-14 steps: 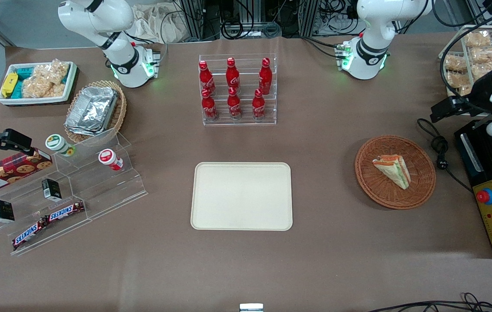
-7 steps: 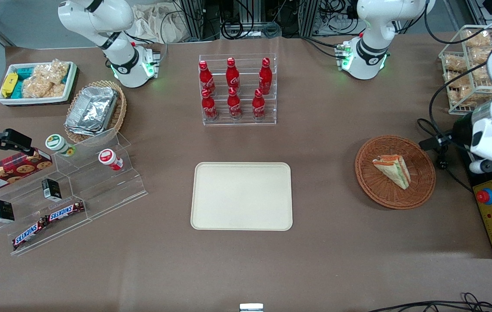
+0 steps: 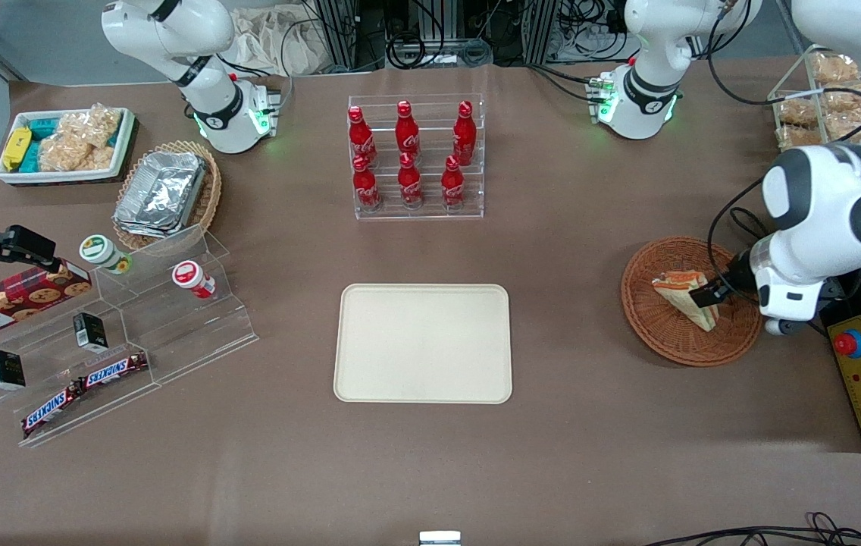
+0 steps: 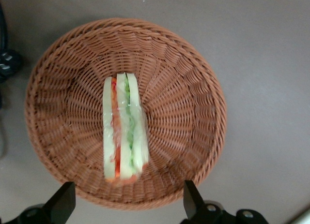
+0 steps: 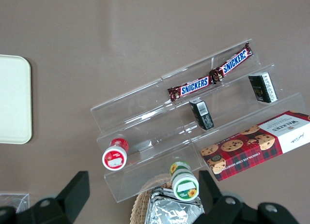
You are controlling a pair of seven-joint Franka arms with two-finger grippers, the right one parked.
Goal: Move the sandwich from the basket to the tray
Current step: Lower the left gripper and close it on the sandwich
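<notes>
Front view: we see the tray (image 3: 423, 343) lying flat at mid-table, with bare cloth between it and the basket (image 3: 665, 334), which sits well apart toward the working arm's end, so we judge the carry path unobstructed. Inside the basket lies the sandwich (image 4: 123, 129), its long axis running twelve to six o'clock in the wrist view. Our gripper (image 4: 127, 204) hangs above it, fingers spread wide and holding nothing, one fingertip (image 4: 62, 201) at each side of the long axis.
</notes>
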